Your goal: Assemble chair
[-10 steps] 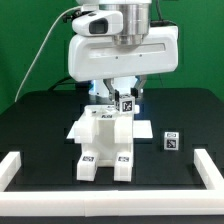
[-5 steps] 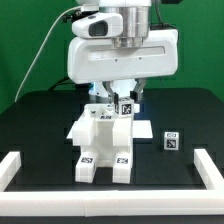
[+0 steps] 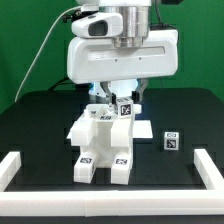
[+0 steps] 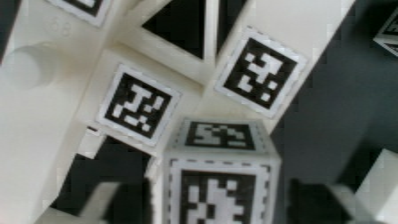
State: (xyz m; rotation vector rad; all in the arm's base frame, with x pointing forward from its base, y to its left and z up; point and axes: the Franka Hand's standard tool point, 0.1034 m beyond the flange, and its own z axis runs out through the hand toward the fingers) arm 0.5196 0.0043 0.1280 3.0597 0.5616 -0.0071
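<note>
The jaws are in view at mid-frame, open around the small tagged post point(image 3: 125, 107) standing on the chair point(image 3: 100, 138) just below, though I cannot tell whether they are just letting go of it. I'd press it down slowly and squarely, keeping it upright. A loose cube point(image 3: 171, 142) lies on the worktop point(image 3: 40, 115) toward the exterior view's right.

Bulky white arm housing point(image 3: 122, 52) with rounded edges, grey metal cylinder point(image 3: 132, 14) on top, dark cable point(image 3: 38, 58) alongside
</note>
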